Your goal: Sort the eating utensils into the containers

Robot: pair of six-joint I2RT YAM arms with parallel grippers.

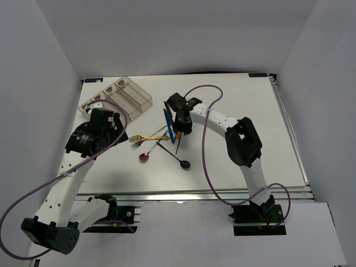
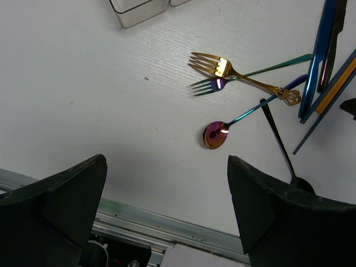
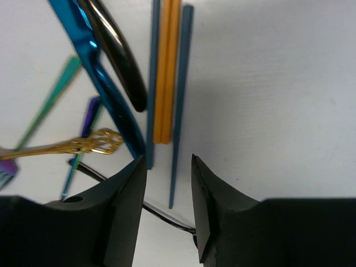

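Here's the left claw (image 2: 167,161), its fingers spread wide apart and gripping nothing, hanging over bare table (image 1: 278,128) just on the near side of the tray (image 1: 146,100). The tray sits at the far left corner of the table, set at an angle. All the cutlery in sight lies out on the table, in a loose heap near the middle, to the right of the tray. From the left wrist view the gold fork (image 2: 222,68) lies flat with its handle crossing over an iridescent fork (image 2: 214,84). Just below them sits the iridescent spoon (image 2: 214,135), bowl shining purple and gold. The black spoon (image 2: 276,136) runs toward the near edge, its handle passing under the iridescent spoon's. Over on the right of the heap, the blue knife (image 3: 94,67) and black knife (image 3: 114,50) lie side by side, touching. Next to them are two tan chopsticks (image 3: 167,72) with dark chopsticks (image 3: 181,100) on either side of them. The right claw (image 3: 168,164) is down low over that bundle with a narrow gap between its fingers. The tip of one dark chopstick sits in the gap, and neither finger touches it, so it isn't clamped on anything.
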